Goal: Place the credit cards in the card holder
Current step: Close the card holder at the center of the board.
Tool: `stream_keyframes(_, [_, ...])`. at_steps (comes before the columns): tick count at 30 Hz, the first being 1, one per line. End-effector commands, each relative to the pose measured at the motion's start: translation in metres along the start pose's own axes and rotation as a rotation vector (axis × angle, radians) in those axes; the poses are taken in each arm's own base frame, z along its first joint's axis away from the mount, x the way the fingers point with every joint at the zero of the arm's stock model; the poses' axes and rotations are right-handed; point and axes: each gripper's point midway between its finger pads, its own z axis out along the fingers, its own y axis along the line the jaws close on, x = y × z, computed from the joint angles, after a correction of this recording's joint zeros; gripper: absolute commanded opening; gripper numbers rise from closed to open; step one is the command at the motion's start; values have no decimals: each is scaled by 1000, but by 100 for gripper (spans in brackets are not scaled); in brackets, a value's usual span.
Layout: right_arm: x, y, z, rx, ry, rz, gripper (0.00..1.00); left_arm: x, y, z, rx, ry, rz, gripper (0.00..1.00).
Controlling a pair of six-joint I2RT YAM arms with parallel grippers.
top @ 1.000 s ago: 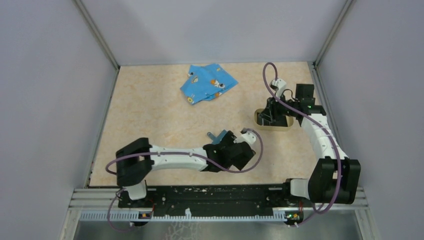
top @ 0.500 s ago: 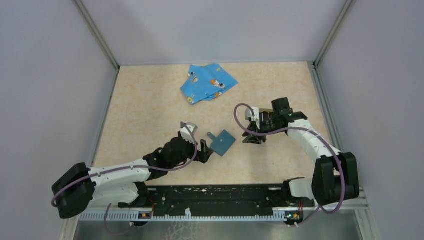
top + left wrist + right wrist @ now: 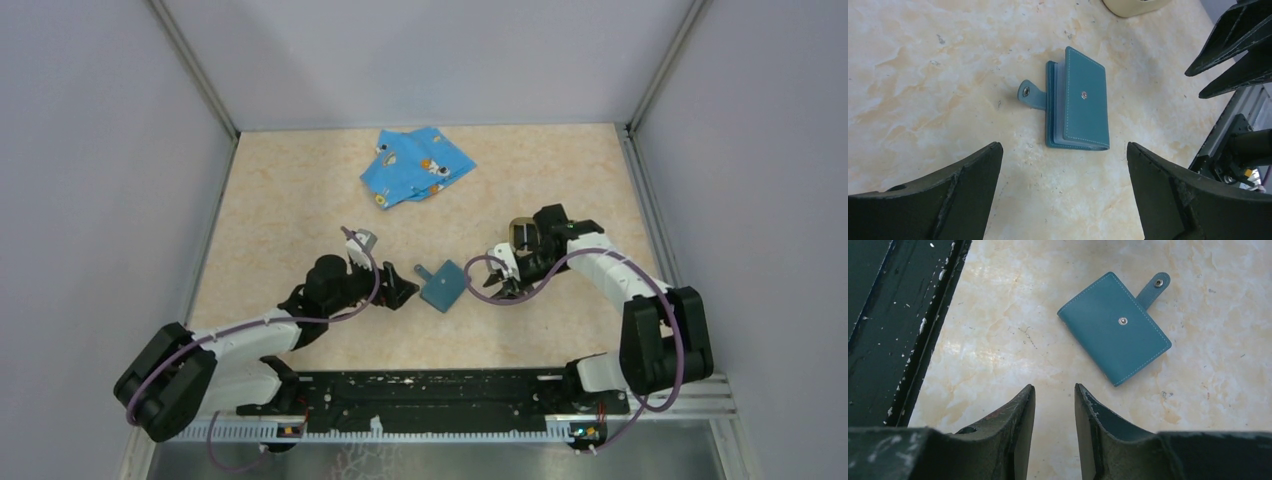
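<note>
The card holder point(image 3: 443, 285) is a teal wallet lying folded flat on the table, its snap strap sticking out. It also shows in the left wrist view point(image 3: 1080, 100) and the right wrist view point(image 3: 1115, 330). My left gripper point(image 3: 403, 294) sits just left of it, jaws wide open and empty point(image 3: 1063, 146). My right gripper point(image 3: 497, 284) sits just right of it, low over the table, jaws a little apart with nothing between them point(image 3: 1054, 389). Dark credit cards show in the tan tray, partly hidden by my right arm.
A tan oval tray point(image 3: 520, 233) stands behind the right gripper, mostly hidden by the arm; its rim shows in the left wrist view point(image 3: 1133, 5). A blue cartoon-print cloth point(image 3: 415, 165) lies at the back. The black base rail point(image 3: 888, 315) runs along the near edge.
My right gripper has moved from the tan tray down and left to the card holder's right side. My left arm has swung leftward, and its gripper is now on the holder's left side.
</note>
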Motion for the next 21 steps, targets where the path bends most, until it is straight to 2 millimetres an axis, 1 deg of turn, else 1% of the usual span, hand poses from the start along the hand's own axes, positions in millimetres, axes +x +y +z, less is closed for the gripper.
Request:
stream_keyframes(1, [-26,-26,-7,29,10,-160,37,-14,-13,-3,136,-35,-28,99])
stream_keyframes(5, [-30,-47,-3,12,77,-247,38,-18,-1,-5,136,-41,-86,99])
stream_keyframes(6, [-35,-53,0,10,83,-275,38,-18,1,-5,133,-39,-93,99])
stream_keyframes(9, [-38,-67,11,14,90,-324,38,-19,7,-4,124,-36,-101,98])
stream_keyframes(11, [-38,-73,20,6,94,-343,38,-19,10,-4,125,-34,-94,96])
stream_keyframes(13, [-34,-74,28,-10,106,-339,36,-17,12,-2,128,-29,-79,96])
stream_keyframes(16, [-17,-66,36,-30,131,-315,34,-10,14,0,155,-16,-28,94])
stream_keyframes(19, [0,-56,39,-34,159,-305,35,-4,18,2,171,-11,27,92])
stream_keyframes(21, [2,-54,40,-31,163,-299,35,0,23,5,172,6,51,92])
